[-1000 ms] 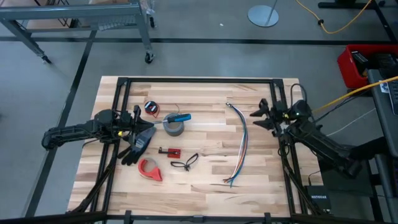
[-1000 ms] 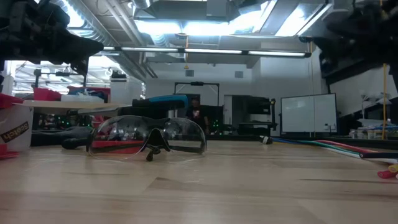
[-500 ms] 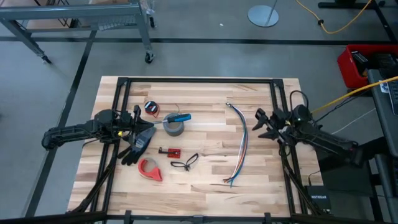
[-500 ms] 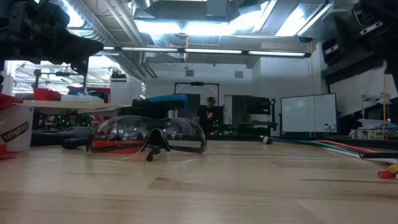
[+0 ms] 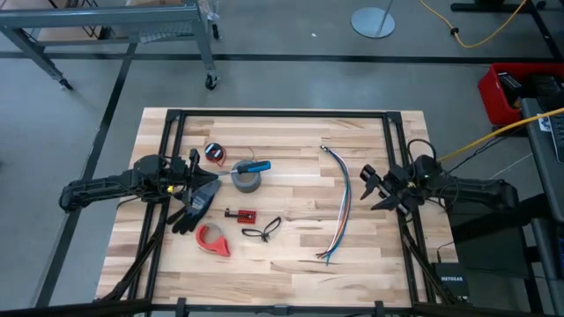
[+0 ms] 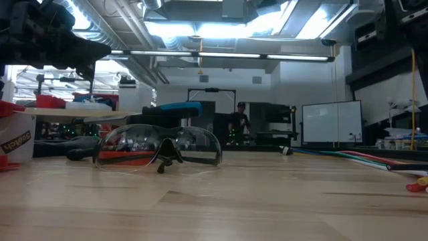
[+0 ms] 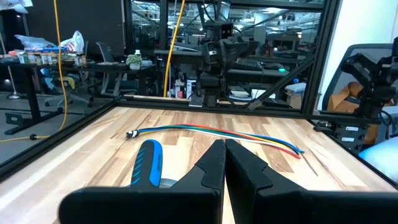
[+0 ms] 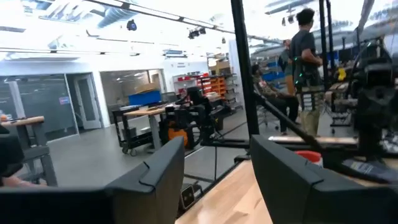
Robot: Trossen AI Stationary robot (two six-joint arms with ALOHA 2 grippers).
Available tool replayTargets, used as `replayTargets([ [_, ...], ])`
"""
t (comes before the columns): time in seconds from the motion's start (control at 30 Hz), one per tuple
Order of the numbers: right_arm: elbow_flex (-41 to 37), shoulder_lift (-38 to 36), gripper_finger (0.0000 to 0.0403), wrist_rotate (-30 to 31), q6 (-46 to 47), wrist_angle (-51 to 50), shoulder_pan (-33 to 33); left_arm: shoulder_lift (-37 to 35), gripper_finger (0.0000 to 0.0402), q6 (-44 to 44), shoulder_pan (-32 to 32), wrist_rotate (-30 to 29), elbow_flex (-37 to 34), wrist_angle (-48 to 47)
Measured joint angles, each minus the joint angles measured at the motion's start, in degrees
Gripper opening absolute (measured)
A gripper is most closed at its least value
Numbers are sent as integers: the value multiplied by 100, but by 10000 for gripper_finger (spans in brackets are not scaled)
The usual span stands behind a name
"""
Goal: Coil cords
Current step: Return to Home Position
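Note:
The cord, a multicoloured wire bundle, lies flat on the table right of the middle. My left gripper [image 5: 197,172] hovers shut just near-left of a small round red and black thing beside the grey tape roll, pointing level toward the table's right; in its wrist view the shut fingers [image 7: 224,157] hold nothing. My right gripper [image 5: 369,187] stands open at the table's right side, right of the multicoloured wire bundle [image 5: 342,207], with nothing between its fingers [image 8: 163,168].
A blue-handled screwdriver [image 5: 256,165] rests on the tape roll. Dark gloves [image 5: 196,204], a red tape roll [image 5: 212,239], a small red and black part [image 5: 240,214] and black-framed safety glasses lie near left. The safety glasses [image 6: 159,148] show low. A person [image 8: 305,59] stands beyond the table.
My right arm has swung toward the table's near edge, and its gripper has moved that way alongside the wire bundle while turning. It has stayed open. The left arm and the things on the table have kept still.

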Motion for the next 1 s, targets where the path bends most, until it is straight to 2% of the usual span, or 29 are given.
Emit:
replayTargets([
  [0.17,0,1,189,948,-599,-88,574,0,4,0,0,-2,0,1],
  [0.27,0,3,189,1703,-1096,-441,690,0,4,0,0,-2,0,0],
  [0.57,-4,5,189,3099,-2266,-2380,684,0,4,0,0,-4,0,-1],
  [0.67,-4,5,189,3344,-2355,-2760,682,0,4,0,0,-4,0,-1],
  [0.87,-4,4,189,3409,-2565,-3002,682,0,4,0,0,-4,0,1],
  [1.0,-7,5,189,3911,-2641,-3162,682,0,4,0,0,-6,0,-1],
])
